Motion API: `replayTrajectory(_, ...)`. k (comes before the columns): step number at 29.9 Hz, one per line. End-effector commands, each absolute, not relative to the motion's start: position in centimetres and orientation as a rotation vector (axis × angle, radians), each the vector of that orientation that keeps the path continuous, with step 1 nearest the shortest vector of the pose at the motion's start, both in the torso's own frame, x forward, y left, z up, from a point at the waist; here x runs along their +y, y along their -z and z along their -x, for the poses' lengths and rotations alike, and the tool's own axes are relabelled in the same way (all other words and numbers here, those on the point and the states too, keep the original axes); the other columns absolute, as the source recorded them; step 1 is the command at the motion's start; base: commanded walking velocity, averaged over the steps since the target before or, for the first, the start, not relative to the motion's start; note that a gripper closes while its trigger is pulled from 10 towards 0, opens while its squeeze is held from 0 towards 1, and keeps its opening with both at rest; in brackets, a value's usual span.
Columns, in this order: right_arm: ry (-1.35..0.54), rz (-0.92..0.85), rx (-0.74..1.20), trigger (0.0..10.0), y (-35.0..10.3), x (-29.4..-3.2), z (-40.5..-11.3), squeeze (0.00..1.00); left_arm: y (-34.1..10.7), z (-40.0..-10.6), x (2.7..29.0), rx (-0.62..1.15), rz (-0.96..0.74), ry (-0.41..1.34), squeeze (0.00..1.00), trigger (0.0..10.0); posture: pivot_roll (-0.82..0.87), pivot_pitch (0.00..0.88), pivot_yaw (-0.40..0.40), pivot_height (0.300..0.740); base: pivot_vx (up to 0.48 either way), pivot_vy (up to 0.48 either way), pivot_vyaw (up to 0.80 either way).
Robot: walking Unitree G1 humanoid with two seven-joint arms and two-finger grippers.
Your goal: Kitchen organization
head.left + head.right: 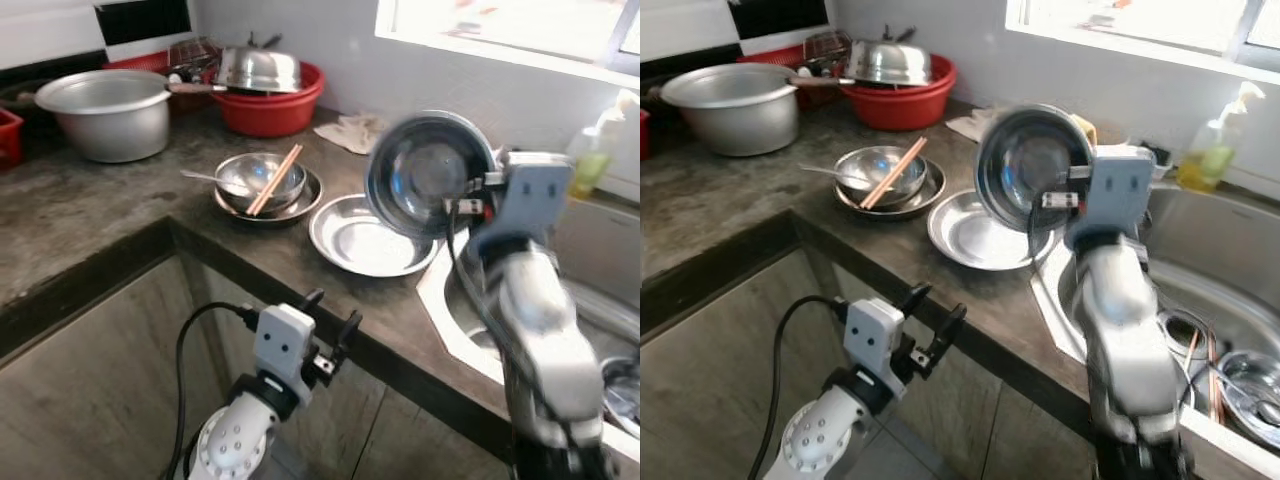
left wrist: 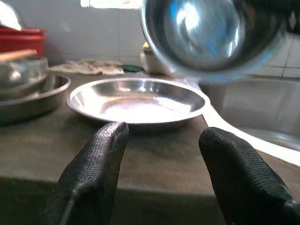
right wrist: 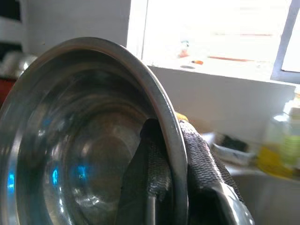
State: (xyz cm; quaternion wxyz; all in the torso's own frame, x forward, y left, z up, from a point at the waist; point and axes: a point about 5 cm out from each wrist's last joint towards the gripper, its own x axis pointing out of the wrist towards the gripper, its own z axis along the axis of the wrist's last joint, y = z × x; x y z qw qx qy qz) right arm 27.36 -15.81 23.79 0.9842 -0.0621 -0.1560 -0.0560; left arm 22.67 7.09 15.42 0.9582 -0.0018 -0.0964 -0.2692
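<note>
A: Log the scene, largest things first.

B: Dark stone counter (image 1: 90,200) runs from the far left round a corner to a steel sink (image 1: 1230,300) on the right. Far left, a big aluminium pot (image 1: 105,110); behind it to the right, a red basin (image 1: 275,105) with a steel lid on top. Mid-counter, a small bowl with chopsticks (image 1: 275,180) and a spoon, nested on a plate. Just right of that, a shallow steel dish (image 1: 365,240), lying flat, near the sink's edge.

A: The task's thing?

B: A steel bowl (image 1: 1025,170), held up in the air above the far right part of the shallow dish, tipped on edge so its hollow faces the robot and its rim plane stands nearly upright.

A: Which gripper has it?

B: The right gripper (image 3: 176,168). It pinches the rim, one black finger inside the bowl, one outside, closed narrow on the metal wall.

A: The relation that matters for the next move?

B: The bowl hangs between dish and sink: dish below and slightly left, sink below and right. My judgement: either is a short lowering away, and the bowl must be levelled first.

A: Left gripper (image 1: 335,345)?

B: Low, near the counter's front edge, fingers spread wide, holding nothing, pointing at the shallow dish.
</note>
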Motion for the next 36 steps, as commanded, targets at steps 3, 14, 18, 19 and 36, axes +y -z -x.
replayTrajectory(3,0.077,0.144,-0.366,10.0,-23.9,-14.5,-25.8,0.00,-15.8,-22.8,7.1,-0.200,0.011,0.544,0.00,10.0,0.07,0.019,-0.046,0.740,0.000,0.000,0.00)
replayTrajectory(14,0.081,0.143,-0.363,10.0,-23.1,-14.8,-25.4,0.00,-16.0,-23.1,6.8,-0.211,0.003,0.565,0.00,10.0,0.06,0.000,-0.040,0.740,0.000,0.207,-0.54)
replayTrajectory(18,0.083,0.144,-0.365,10.0,-23.0,-14.8,-25.4,0.00,-15.7,-23.0,6.6,-0.203,0.002,0.575,0.00,10.0,0.06,0.000,-0.043,0.740,0.000,0.458,-0.77)
replayTrajectory(19,0.081,0.144,-0.366,10.0,-23.0,-14.8,-25.4,0.00,-15.7,-23.0,6.6,-0.202,0.000,0.575,0.00,10.0,0.06,0.000,-0.043,0.740,0.000,0.458,-0.77)
replayTrajectory(36,0.073,0.151,-0.371,10.0,-23.0,-14.4,-25.5,0.00,-15.7,-23.1,6.4,-0.219,-0.051,0.609,0.00,10.0,0.05,0.000,-0.033,0.740,0.000,-0.030,-0.76)
